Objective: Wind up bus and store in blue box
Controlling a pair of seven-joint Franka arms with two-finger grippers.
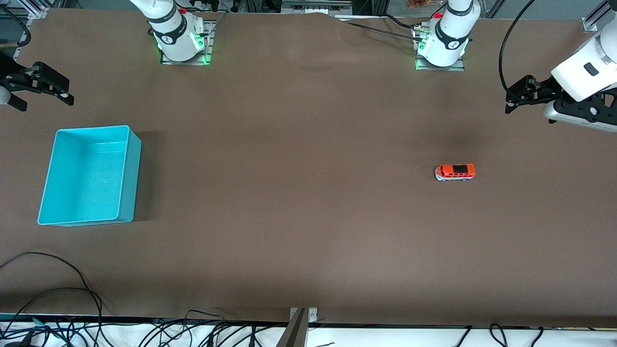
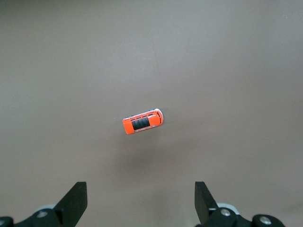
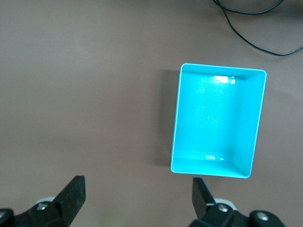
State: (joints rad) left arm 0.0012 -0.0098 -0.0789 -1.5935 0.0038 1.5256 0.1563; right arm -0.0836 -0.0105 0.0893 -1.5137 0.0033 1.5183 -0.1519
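Progress: While the bus (image 1: pixel 455 172) sits untouched on its wheels on the bench (image 1: pixel 299 193), nothing of the task looks done; winding it up and storing it are both left.
Bus: it rests toward the left arm's end of the bench, about midway between the edge by the robots' bases and the edge by the front camera, well apart from the box.
Blue box (image 1: pixel 87 176): empty, upright, near the bench edge at the right arm's end.
Left gripper (image 1: pixel 518 99): raised over the bench at its own end, jaws released and holding nothing; its wrist camera looks down on the bus.
Right gripper (image 1: pixel 41 86): raised over the bench beside the box, jaws released, empty, waiting.
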